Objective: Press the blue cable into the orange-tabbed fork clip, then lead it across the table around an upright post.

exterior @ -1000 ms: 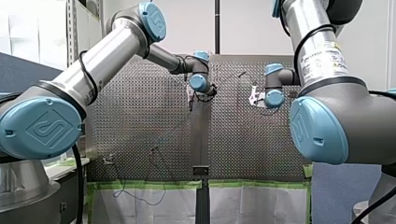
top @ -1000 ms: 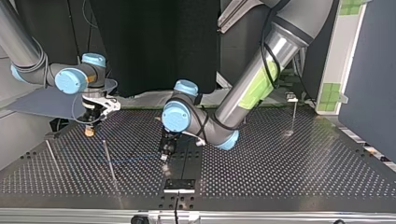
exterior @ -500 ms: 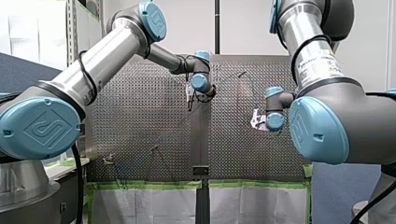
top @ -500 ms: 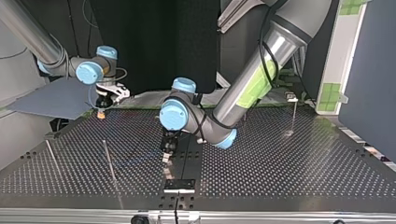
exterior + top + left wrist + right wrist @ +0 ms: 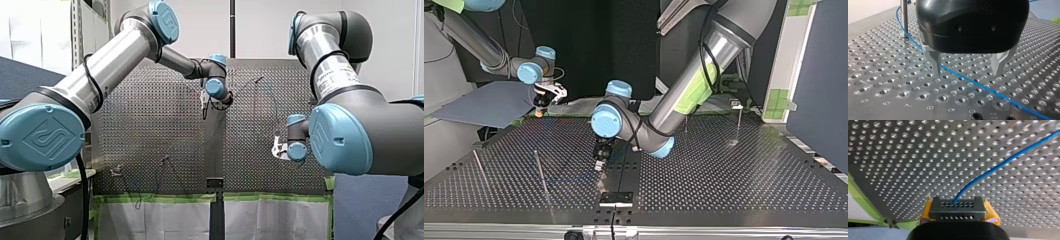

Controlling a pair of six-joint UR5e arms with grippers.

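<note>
Over mid-table: left hand (image 5: 967, 72) wide, astride blue cable (image 5: 988, 88) | right hand (image 5: 958, 206) pinching it

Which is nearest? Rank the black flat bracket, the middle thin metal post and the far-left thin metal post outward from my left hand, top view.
1. Black flat bracket, at the table's near edge by my left hand.
2. Middle thin metal post, toward the view's left.
3. Far-left thin metal post, outermost left.

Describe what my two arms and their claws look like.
Both arms are silver tubes with light blue joint caps and black cables. My left arm wears a green patch; my right arm a printed label. Left claw: black housing, metal fingers. Right claw: yellow pads.
</note>
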